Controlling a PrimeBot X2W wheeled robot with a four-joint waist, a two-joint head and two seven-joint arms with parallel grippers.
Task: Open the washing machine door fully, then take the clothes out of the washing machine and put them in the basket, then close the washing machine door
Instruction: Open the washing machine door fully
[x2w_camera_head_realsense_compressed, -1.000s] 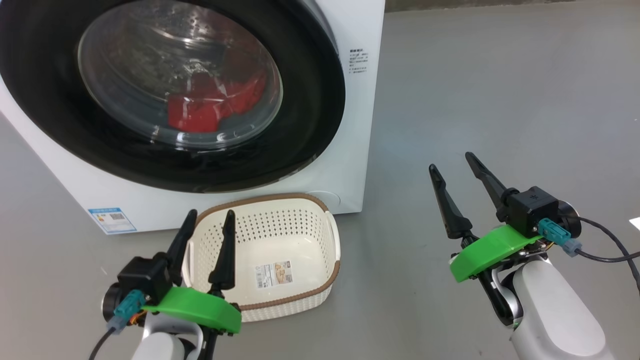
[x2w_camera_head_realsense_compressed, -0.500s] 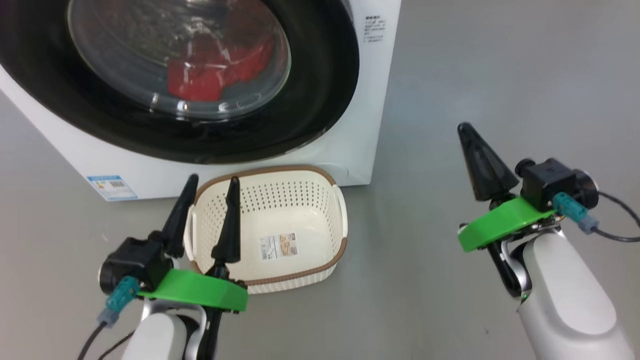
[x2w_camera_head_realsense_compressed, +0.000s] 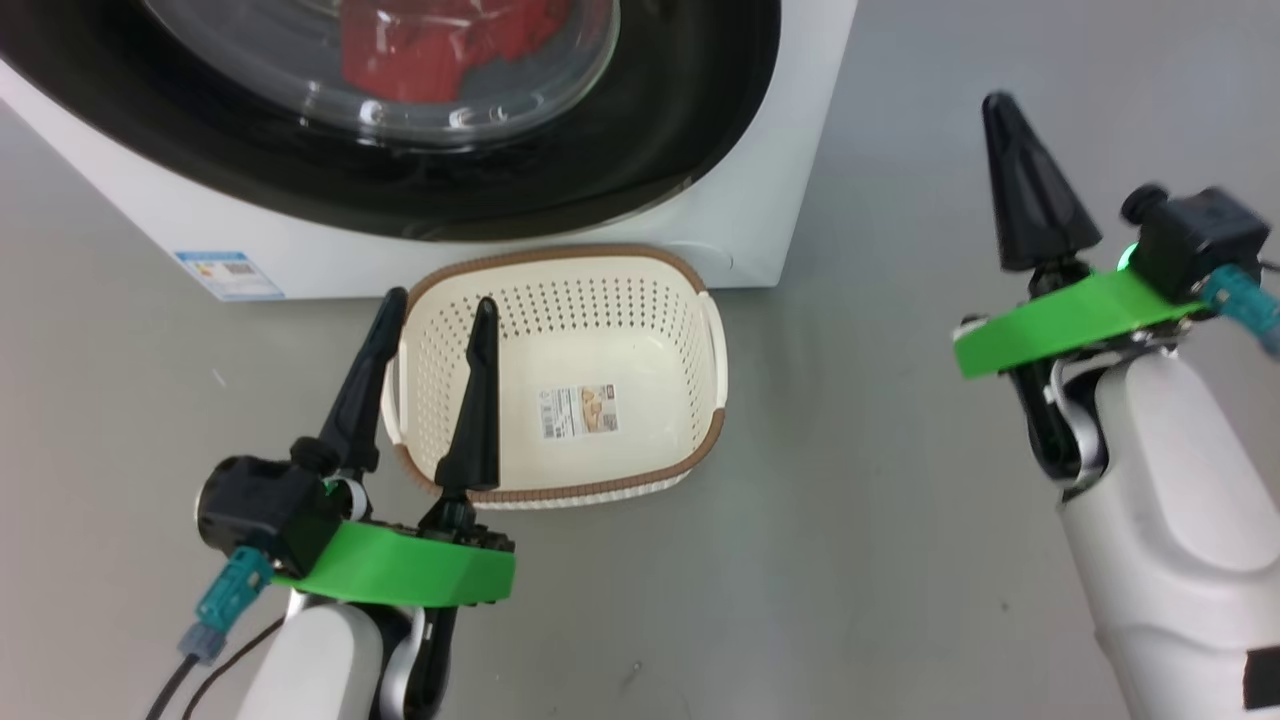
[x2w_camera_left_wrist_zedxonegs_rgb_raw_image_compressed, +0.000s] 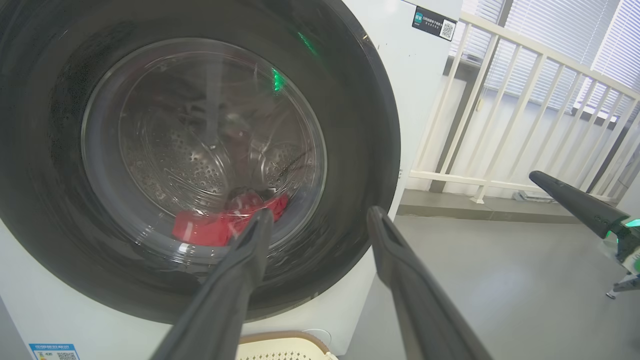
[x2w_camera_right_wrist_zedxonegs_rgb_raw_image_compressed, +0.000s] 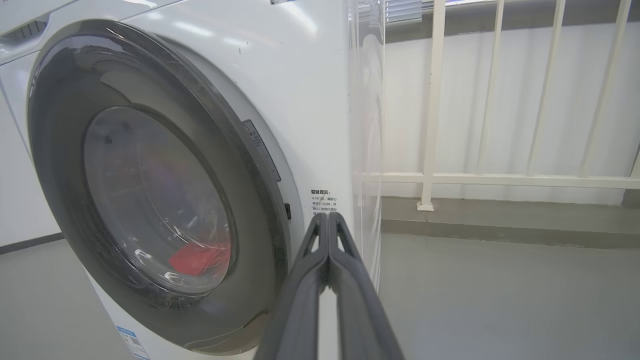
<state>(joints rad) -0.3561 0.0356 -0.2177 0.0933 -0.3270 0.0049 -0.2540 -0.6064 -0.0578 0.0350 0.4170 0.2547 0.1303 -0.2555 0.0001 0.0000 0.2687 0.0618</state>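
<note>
Since a second ago the right hand (x2w_camera_head_realsense_compressed: 1000, 110) has snapped its two fingers together and climbed towards two o'clock in the head view, though the camera itself has tipped down as well, so the machine's slide towards twelve o'clock is no move of the machine; the left hand (x2w_camera_head_realsense_compressed: 441, 300) hangs released at seven o'clock, fingers spread, over the near-left rim of the basket (x2w_camera_head_realsense_compressed: 560, 255). The basket sits on the floor (x2w_camera_head_realsense_compressed: 900, 500), just in front of the washing machine (x2w_camera_head_realsense_compressed: 780, 200); the washing machine door (x2w_camera_head_realsense_compressed: 650, 150) looks shut against the white front, and the clothes (x2w_camera_head_realsense_compressed: 420, 50) lie red behind its glass, low in the drum.

So I judge the first step is in hand: opening the door. From the right wrist, the clenched right hand grasps nothing and points at the white panel just past the door's three o'clock edge. The next move, I would say, calls for working those joined tips behind the black rim there and swinging the door wide; which side the hinge is on I cannot tell.
</note>
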